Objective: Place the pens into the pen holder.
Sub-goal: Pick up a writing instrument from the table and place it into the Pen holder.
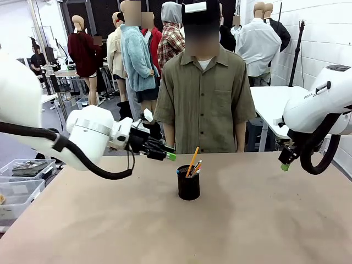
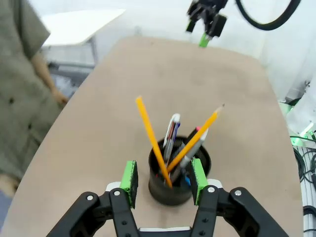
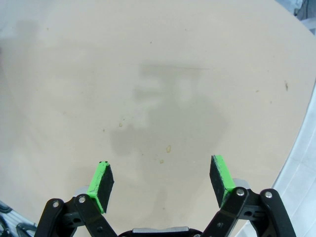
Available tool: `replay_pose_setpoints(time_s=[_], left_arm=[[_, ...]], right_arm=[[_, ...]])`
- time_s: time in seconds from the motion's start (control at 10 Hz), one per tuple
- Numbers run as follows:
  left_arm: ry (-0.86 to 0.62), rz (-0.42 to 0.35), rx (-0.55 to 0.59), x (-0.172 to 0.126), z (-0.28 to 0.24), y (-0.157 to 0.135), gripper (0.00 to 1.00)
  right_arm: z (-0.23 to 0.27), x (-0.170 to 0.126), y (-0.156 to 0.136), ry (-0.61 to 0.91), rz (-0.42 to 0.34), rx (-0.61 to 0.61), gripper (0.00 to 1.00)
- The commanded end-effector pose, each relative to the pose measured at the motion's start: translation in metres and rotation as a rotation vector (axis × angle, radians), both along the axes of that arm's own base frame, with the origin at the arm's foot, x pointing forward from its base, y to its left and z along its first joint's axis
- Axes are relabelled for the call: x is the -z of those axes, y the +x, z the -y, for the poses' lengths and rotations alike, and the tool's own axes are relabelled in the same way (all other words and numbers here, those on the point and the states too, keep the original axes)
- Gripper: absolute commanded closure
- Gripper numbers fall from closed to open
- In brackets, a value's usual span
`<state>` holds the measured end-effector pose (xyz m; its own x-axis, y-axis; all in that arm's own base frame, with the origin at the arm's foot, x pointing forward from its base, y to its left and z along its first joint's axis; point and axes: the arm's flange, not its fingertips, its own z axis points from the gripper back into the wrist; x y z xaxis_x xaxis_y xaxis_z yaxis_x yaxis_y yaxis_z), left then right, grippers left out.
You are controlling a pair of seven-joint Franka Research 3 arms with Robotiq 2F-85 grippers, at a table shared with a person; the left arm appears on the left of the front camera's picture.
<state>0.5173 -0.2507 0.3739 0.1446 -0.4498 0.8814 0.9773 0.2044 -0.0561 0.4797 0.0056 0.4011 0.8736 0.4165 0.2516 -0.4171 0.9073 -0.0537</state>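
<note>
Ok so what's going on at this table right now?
A two-armed robot has one arm near a black mesh pen holder in the middle of the table. Two yellow pencils and some pens stand in it. The left pincer hangs above the holder, partly open, holding nothing. The right pincer is open and empty over bare table. A person stands at the far side, watching.

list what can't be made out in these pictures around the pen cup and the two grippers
- Lower ends of the pens: left wrist view, hidden inside the black mesh cup.
- How many pens there are: front view, they overlap and are too small above the cup.
- Left gripper jaws: front view, seen side-on, gap hidden.
- Right gripper: front view, small; the arm covers most of it.
- Far side of the table: right wrist view, cut off by the top edge.
</note>
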Motion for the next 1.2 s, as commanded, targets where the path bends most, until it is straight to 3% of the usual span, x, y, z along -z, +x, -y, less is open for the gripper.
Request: replay_pose_setpoints(time_s=[0.0, 0.2, 0.5, 0.9, 1.0, 1.1], left_arm=[[0.159, -0.160, -0.106, -0.034, -0.026, -0.016, 0.44], [0.358, -0.356, -0.223, -0.048, -0.053, -0.023, 0.44], [0.515, -0.565, -0.425, -0.043, -0.086, -0.041, 0.44], [0.667, -0.650, -0.719, -0.032, -0.096, -0.061, 0.44], [0.692, -0.656, -0.765, -0.029, -0.095, -0.066, 0.44], [0.717, -0.646, -0.738, -0.023, -0.091, -0.068, 0.44]], right_arm=[[0.002, 0.002, -0.001, -0.012, 0.005, -0.010, 0.03], [0.002, 0.002, -0.001, -0.012, 0.005, -0.010, 0.03], [0.002, 0.002, -0.001, -0.012, 0.005, -0.010, 0.03], [0.002, 0.002, -0.001, -0.012, 0.005, -0.010, 0.03], [0.002, 0.002, -0.001, -0.012, 0.005, -0.010, 0.03], [0.002, 0.002, -0.001, -0.012, 0.005, -0.010, 0.03]])
